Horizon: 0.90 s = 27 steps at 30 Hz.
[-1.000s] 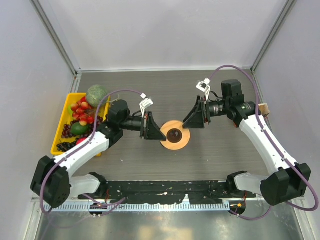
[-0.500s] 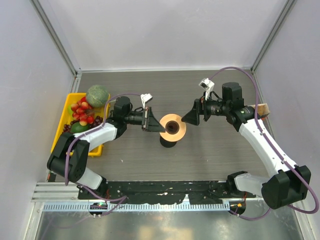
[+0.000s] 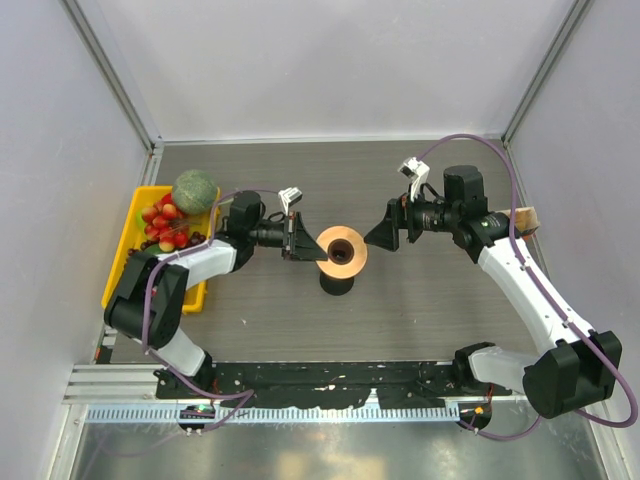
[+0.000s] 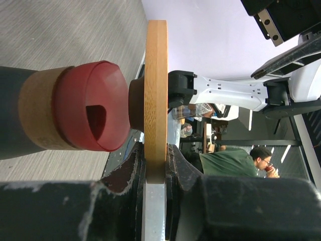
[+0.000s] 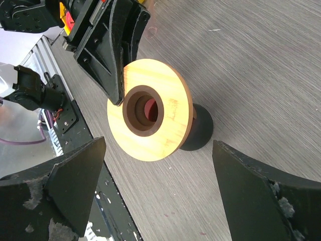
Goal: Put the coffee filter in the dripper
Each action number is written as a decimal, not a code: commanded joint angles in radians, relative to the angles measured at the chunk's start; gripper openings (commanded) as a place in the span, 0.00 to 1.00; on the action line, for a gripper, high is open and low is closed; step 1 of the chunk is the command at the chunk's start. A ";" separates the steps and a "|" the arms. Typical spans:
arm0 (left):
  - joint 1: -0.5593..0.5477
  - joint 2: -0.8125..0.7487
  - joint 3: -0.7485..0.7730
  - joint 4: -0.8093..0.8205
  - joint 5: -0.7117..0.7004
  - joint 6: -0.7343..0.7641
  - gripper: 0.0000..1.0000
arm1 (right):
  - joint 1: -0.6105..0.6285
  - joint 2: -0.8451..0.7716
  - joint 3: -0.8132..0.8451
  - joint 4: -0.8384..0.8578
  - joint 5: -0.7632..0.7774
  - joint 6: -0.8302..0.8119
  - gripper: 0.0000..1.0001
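- Because the table (image 3: 430,310) is closed in by pale walls on its left, far and right sides, the only free working room is the bare wood-grain stretch in the middle. Both arms reach into it from the near edge.
- The yellow tray (image 3: 112,290) of fruit sits against the left wall, well apart from the work. It would get in the way only if the left arm's elbow swung wide.
- The right gripper (image 3: 378,236) hangs just to the right of the coffee filter, its fingers spread wide with nothing between them. I judge it free.
- The left gripper (image 3: 306,243) is clamped on the left edge of the coffee filter's flat rim, probably to lower it into the dripper.
- The coffee filter is held above mid-table, an orange-brown disc with a dark centre hole. Only its left edge is taken up, so the right and far sides are open for an approach.
- The black cup (image 3: 337,283) shows under the coffee filter's near side. Whether the dripper rests on it or is lifted clear, I cannot tell.
- The coffee filter is not in the dripper. A small tan piece shows by the right wall, beside the right arm, but it is too small to say what it is.
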 commanded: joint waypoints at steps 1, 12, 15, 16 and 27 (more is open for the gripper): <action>0.024 0.013 0.042 0.021 0.038 0.017 0.06 | 0.002 -0.022 0.042 0.006 -0.004 -0.017 0.94; 0.028 0.038 0.073 -0.085 0.026 0.086 0.22 | 0.001 -0.038 0.041 0.004 -0.010 -0.013 0.95; 0.028 0.036 0.079 -0.119 0.018 0.109 0.32 | 0.001 -0.036 0.039 0.005 -0.012 -0.015 0.95; 0.028 0.038 0.082 -0.137 0.018 0.123 0.35 | 0.001 -0.036 0.039 0.004 -0.013 -0.015 0.95; 0.028 -0.017 0.110 -0.347 -0.032 0.278 0.71 | -0.001 -0.038 0.041 -0.002 -0.013 -0.018 0.95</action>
